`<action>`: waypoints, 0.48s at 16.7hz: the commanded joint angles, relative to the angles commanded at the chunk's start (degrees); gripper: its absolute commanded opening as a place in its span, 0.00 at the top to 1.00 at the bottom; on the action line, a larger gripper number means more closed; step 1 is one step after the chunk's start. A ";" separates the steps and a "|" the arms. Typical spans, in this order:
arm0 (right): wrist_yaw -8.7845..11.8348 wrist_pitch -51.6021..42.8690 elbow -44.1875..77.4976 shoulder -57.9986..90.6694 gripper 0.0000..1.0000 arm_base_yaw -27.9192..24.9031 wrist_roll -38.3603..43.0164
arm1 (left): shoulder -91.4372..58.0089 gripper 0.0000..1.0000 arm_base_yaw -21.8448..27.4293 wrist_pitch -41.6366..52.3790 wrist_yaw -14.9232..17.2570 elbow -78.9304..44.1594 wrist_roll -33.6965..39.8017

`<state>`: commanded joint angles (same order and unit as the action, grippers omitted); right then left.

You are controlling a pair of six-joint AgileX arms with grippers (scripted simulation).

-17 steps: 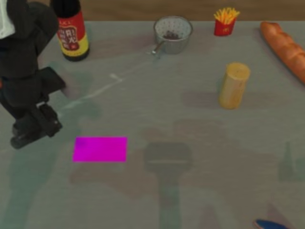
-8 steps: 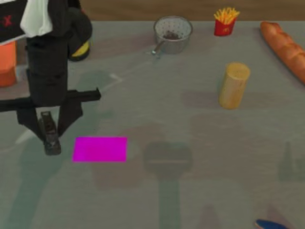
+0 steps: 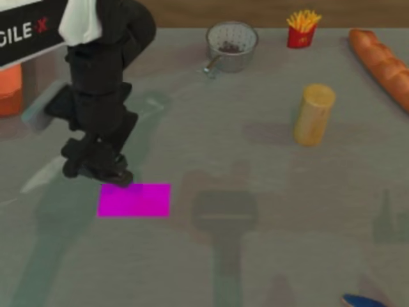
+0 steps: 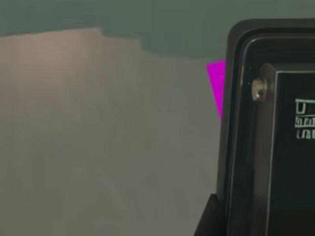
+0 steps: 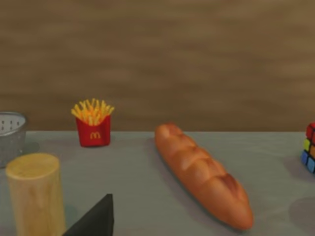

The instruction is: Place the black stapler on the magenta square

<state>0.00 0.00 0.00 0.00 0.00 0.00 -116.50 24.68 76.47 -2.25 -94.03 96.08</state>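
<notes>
The magenta square [image 3: 137, 200] lies flat on the table left of the middle; one corner of it [image 4: 216, 83] shows in the left wrist view. My left gripper [image 3: 99, 163] hangs just over the patch's far left corner, shut on the black stapler [image 3: 118, 177], whose dark end pokes out beside the patch edge. In the left wrist view the stapler [image 4: 275, 147] fills the right side, glossy black with a small metal rivet. The arm hides most of the stapler from above. My right arm is parked at the table's near right; only one dark fingertip [image 5: 98, 216] shows.
A metal strainer [image 3: 231, 45], a box of fries [image 3: 302, 29] and a long bread loaf [image 3: 381, 61] line the far edge. A yellow wooden cylinder [image 3: 313, 115] stands right of the middle. An orange object [image 3: 9, 89] sits at the far left, a colour cube [image 5: 309, 147] at the right.
My left arm has carried the stapler to the right, from left of the magenta patch to over its far left corner. The sauce bottle is now hidden behind the arm.
</notes>
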 joint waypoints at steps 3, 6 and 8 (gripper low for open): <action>0.00 0.00 0.00 0.00 0.00 0.00 0.00 | 0.70 1.00 0.87 -2.55 1.42 -1.00 11.74; 0.00 0.00 0.00 0.00 0.00 0.00 0.00 | 1.61 1.00 1.33 -4.56 2.35 -1.38 18.24; 0.00 0.00 0.00 0.00 0.00 0.00 0.00 | 1.85 1.00 1.40 -5.03 2.54 -1.42 19.47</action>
<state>0.00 0.00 0.00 0.00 0.00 0.00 -114.65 26.08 71.44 0.29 -95.45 115.55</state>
